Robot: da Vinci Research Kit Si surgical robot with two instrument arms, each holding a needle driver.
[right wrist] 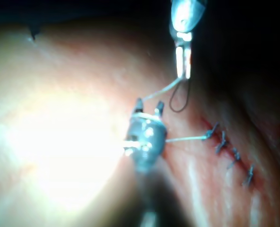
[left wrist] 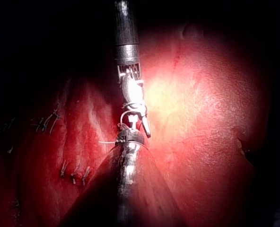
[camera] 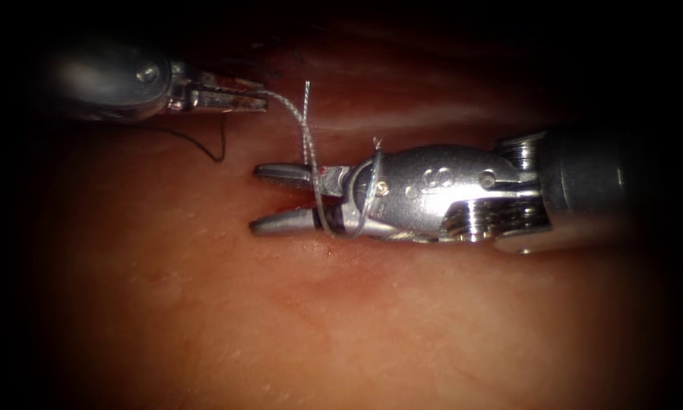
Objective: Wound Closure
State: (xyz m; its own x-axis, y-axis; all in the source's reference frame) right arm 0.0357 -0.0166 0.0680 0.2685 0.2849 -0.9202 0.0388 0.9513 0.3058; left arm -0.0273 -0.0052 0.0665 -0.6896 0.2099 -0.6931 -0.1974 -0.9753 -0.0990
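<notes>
Left tool (camera: pixel 227 99), upper left of frame: jaws closed on thread (camera: pixel 305 133). Right tool (camera: pixel 280 199), centre: jaws apart, empty, thread looped around them over tissue (camera: pixel 204 319), probably for knot.

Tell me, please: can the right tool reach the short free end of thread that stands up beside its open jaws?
Probably yes. The right tool has its jaws open with thread looped around them, and the free thread end stands close above, with nothing between. The left tool is shut on the thread farther along.
</notes>
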